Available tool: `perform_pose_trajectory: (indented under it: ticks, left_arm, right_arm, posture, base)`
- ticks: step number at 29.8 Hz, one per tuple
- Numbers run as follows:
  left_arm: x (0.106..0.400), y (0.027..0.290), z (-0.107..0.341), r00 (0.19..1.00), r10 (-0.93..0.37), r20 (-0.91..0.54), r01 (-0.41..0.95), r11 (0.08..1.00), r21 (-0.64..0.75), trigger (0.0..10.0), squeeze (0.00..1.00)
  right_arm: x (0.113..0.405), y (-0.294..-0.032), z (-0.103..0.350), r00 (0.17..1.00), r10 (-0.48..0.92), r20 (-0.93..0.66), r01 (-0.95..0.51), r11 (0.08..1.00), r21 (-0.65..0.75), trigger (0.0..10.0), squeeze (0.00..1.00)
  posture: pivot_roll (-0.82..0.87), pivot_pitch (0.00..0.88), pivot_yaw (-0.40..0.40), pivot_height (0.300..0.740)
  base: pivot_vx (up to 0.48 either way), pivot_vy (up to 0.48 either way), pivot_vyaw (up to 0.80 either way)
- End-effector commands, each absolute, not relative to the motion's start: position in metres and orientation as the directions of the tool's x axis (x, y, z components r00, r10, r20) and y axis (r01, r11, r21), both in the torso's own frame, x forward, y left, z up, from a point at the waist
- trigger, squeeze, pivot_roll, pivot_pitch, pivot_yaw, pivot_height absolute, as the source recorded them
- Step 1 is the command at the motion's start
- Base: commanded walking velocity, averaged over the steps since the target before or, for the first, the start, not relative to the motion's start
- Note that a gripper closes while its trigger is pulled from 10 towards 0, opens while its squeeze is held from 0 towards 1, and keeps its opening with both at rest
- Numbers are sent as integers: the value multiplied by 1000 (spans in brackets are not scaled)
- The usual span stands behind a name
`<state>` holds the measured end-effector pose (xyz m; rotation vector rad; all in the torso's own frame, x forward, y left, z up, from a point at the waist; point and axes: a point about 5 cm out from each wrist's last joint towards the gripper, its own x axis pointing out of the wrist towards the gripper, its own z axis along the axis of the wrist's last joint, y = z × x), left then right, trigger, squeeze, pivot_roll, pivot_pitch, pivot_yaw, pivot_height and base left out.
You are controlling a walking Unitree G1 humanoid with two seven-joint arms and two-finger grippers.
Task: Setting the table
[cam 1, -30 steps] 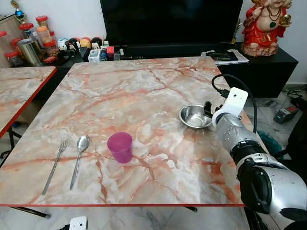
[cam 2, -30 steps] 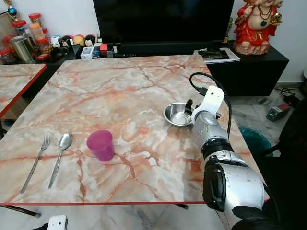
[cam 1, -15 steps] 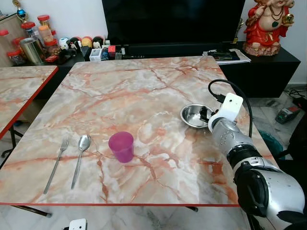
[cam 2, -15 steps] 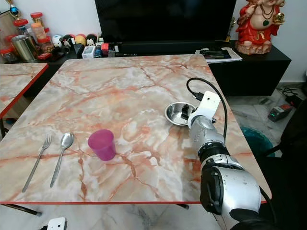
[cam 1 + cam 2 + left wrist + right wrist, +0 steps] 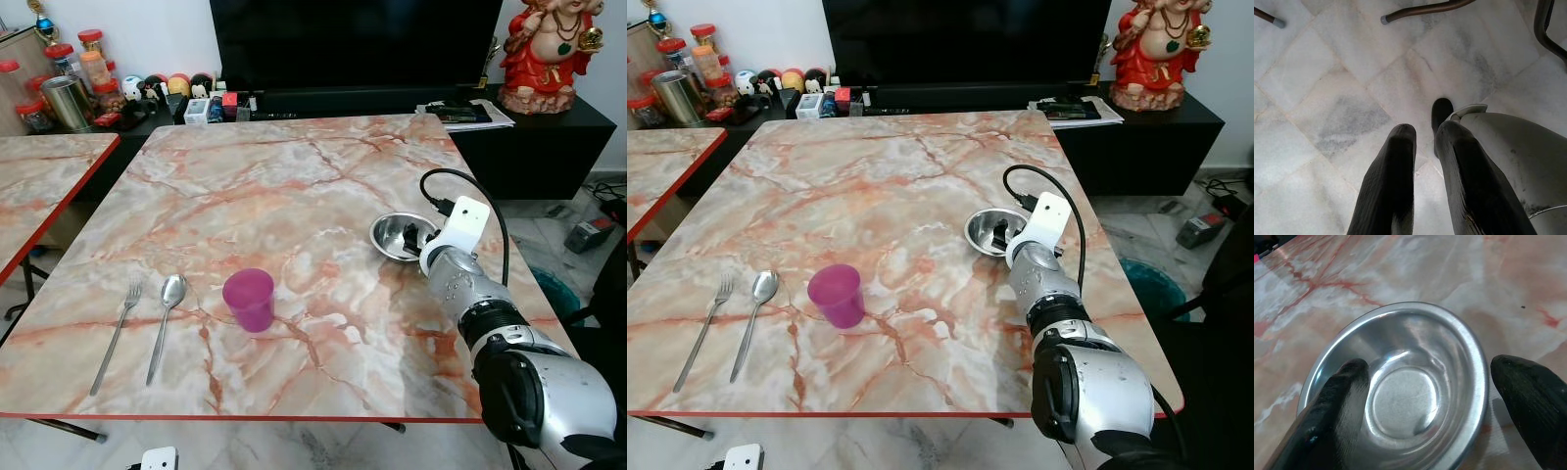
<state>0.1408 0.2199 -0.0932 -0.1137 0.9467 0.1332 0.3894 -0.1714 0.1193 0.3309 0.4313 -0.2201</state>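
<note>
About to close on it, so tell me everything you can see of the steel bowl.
The bowl is small, round and shallow, of shiny bare metal with a rolled rim and a flat circular base. It is empty and sits upright on the marble table, near the right edge. The right gripper is open and straddles the rim: one finger is inside the bowl against its wall, the other is outside, apart from it. Whether the inner finger touches cannot be told.
</note>
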Motion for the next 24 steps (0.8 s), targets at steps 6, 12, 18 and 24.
perform_pose_trajectory:
  ticks: [6,12,18,24]
  left_arm:
    - [141,226,-92,581,72,-811,-156,988,-24,10000,0]
    - [140,226,-92,580,71,-811,-152,988,-22,10000,0]
    - [138,227,-92,580,71,-811,-145,989,-18,10000,0]
    - [137,226,-93,581,68,-811,-141,990,-18,10000,0]
  right_arm:
    - [386,-169,112,878,-145,-456,293,916,273,10000,0]
    - [386,-169,112,879,-148,-453,297,914,277,10000,0]
    - [388,-167,116,901,-140,-411,290,898,330,3608,0]
    - [389,-166,118,908,-139,-395,289,891,350,0,0]
  posture:
    - [44,32,48,728]
    - [46,35,49,728]
    - [49,39,49,728]
    - [48,45,51,728]
  base:
    - [0,0,0]
    - [0,0,0]
    - [0,0,0]
    - [0,0,0]
